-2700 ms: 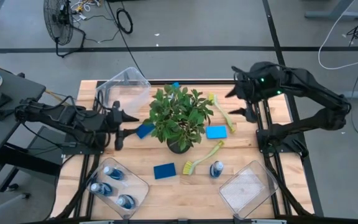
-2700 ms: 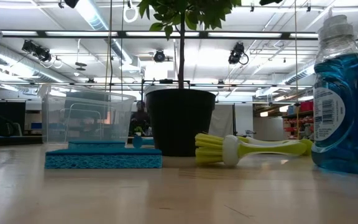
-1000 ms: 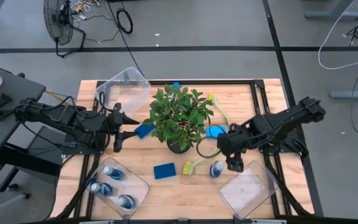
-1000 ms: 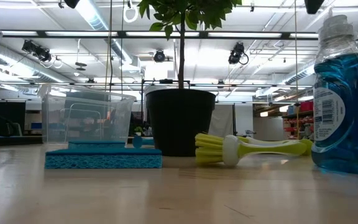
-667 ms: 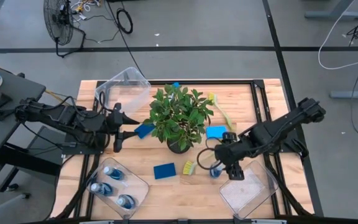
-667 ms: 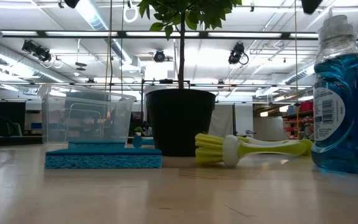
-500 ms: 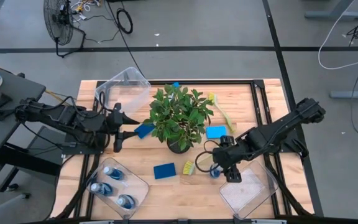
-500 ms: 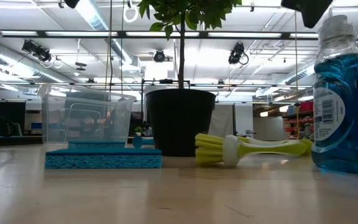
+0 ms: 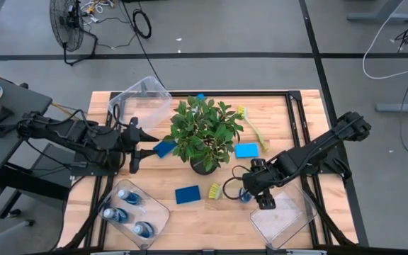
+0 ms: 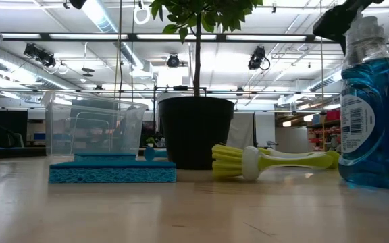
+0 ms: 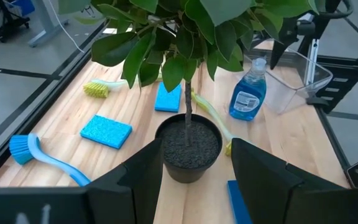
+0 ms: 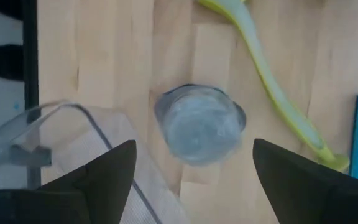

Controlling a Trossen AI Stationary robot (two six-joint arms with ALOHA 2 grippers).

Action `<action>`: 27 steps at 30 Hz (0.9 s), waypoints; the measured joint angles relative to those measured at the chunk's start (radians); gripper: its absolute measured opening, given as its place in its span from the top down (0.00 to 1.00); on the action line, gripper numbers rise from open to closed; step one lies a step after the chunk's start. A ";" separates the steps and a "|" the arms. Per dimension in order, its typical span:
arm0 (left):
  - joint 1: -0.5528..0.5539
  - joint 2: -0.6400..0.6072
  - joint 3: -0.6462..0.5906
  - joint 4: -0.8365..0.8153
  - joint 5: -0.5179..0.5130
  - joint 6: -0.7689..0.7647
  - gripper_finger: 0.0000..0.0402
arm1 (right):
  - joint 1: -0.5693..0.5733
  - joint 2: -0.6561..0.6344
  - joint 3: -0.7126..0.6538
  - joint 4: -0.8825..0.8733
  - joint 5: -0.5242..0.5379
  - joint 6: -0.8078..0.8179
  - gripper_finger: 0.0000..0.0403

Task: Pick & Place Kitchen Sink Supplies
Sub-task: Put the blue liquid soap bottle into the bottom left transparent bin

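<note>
The blue bottle (image 9: 246,193) is standing upright on the table (image 9: 190,216), just beside the yellow-green dish brush (image 9: 216,190) and close to the empty clear bin (image 9: 285,216). Judged from its shape, it is a rigid, smooth plastic container holding liquid: moderately heavy, bottom-weighted, and likely slippery on its flanks. The narrow neck under the pale cap (image 12: 201,123) is offering the most secure hold; a grip on the wide body is risking slip or tipping.

The right gripper (image 9: 255,190) is hanging directly above the cap, fingers (image 12: 110,171) spread wide and released, one on each side, grasping nothing.

The left gripper (image 9: 134,147) is waiting beside the potted plant (image 9: 204,134), jaws parted and empty.
</note>
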 joint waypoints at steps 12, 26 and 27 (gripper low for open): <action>0.000 0.000 0.000 0.000 0.000 -0.009 0.52 | -0.002 0.000 0.000 -0.004 0.020 -0.424 0.20; 0.000 0.000 0.000 0.048 -0.001 -0.008 0.52 | -0.002 -0.013 -0.128 -0.127 0.025 -0.433 0.24; 0.000 0.000 0.000 0.052 -0.003 -0.009 0.52 | -0.002 -0.022 -0.135 -0.144 0.022 -0.448 0.24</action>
